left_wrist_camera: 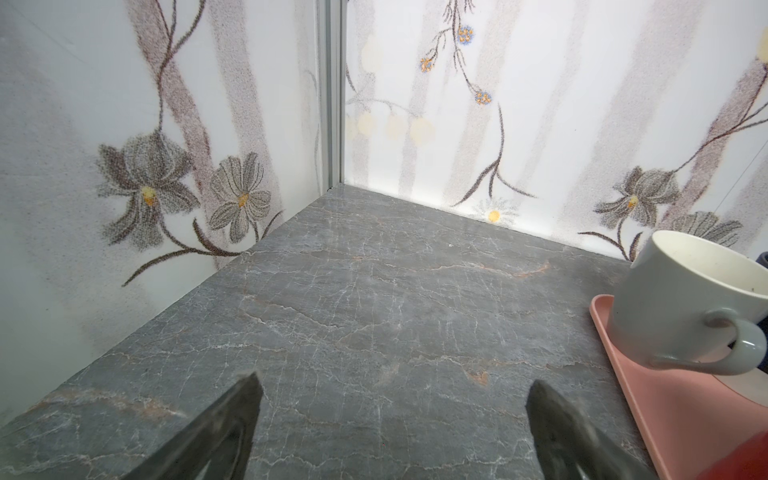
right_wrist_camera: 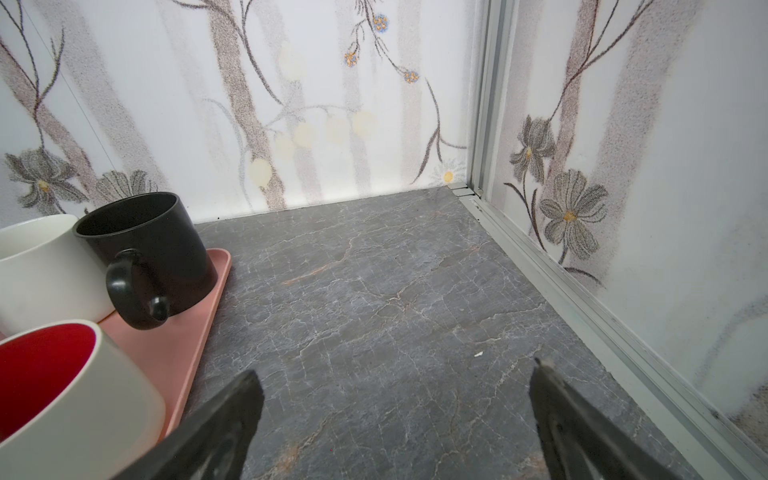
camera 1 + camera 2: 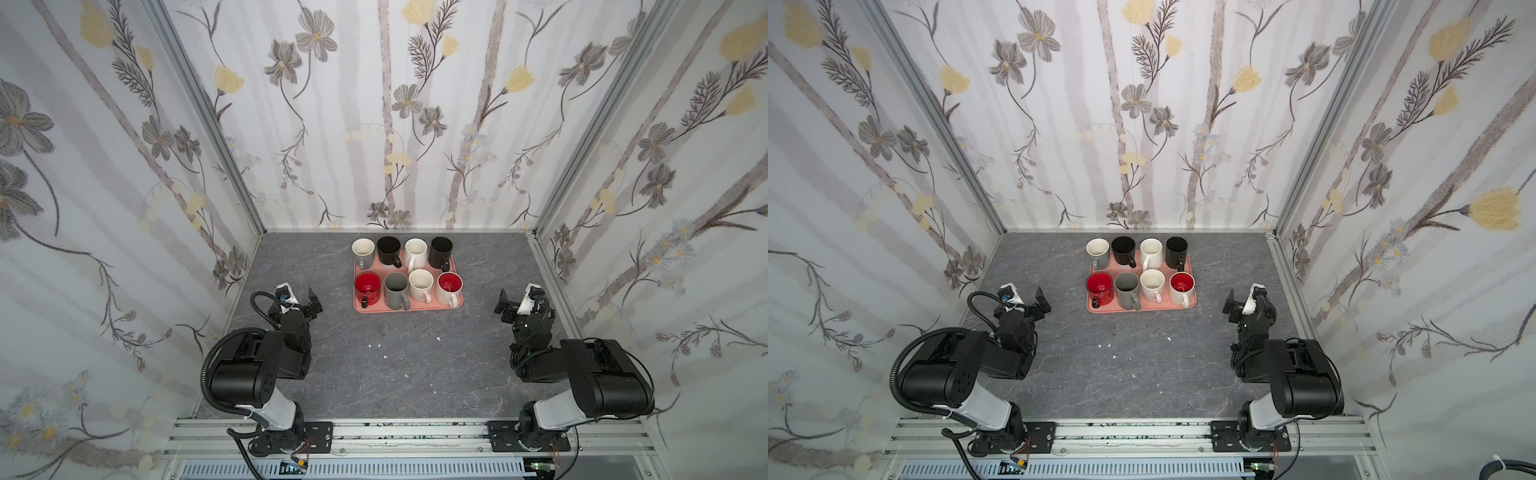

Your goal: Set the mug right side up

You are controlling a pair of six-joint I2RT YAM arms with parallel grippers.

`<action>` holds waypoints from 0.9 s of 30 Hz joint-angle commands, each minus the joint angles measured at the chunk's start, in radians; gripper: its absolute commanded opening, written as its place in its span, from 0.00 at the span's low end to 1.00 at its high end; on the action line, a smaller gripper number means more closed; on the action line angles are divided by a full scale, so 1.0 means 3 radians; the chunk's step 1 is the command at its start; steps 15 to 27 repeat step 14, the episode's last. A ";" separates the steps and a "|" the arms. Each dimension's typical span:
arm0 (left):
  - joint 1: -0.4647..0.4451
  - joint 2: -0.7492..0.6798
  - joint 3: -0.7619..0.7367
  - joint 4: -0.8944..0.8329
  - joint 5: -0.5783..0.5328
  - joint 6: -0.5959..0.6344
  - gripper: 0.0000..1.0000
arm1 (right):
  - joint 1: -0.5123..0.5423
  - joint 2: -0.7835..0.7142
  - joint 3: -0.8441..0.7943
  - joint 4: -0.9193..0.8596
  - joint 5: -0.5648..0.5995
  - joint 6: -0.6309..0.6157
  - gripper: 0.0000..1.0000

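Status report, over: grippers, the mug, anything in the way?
Left gripper open, empty. Right gripper open, empty. All eight mugs on pink tray stand mouth up, none inverted. Nothing between grippers and tray.

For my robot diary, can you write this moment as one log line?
left end effector: open, empty | right end effector: open, empty | eight ceramic mugs: upright on pink rectangular tray

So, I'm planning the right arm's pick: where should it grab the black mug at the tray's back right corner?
Probably the rim wall of the black mug on its right side, pinched from above: it stands mouth up, a white mug crowds its left, and the handle faces front.
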 commanded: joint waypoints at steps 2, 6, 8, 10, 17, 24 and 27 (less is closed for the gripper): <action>0.0002 0.0005 0.0016 0.0152 -0.0019 -0.0011 1.00 | 0.0005 0.0007 -0.0006 0.0132 0.0015 -0.0057 1.00; -0.0010 0.0008 0.0024 0.0140 -0.0007 0.0004 1.00 | 0.0005 0.0007 -0.0006 0.0127 0.0015 -0.0056 1.00; -0.0013 0.0016 0.0029 0.0138 0.0049 0.0034 1.00 | 0.0005 0.0007 -0.0006 0.0127 0.0013 -0.0054 1.00; -0.0009 0.0016 0.0032 0.0144 0.0052 0.0031 1.00 | 0.0005 0.0007 -0.0006 0.0130 0.0015 -0.0055 1.00; -0.0010 0.0016 0.0029 0.0138 0.0047 0.0032 1.00 | 0.0005 0.0007 -0.0006 0.0125 0.0020 -0.0055 0.99; -0.0010 0.0016 0.0029 0.0138 0.0047 0.0032 1.00 | 0.0005 0.0007 -0.0006 0.0125 0.0020 -0.0055 0.99; -0.0010 0.0016 0.0029 0.0138 0.0047 0.0032 1.00 | 0.0005 0.0007 -0.0006 0.0125 0.0020 -0.0055 0.99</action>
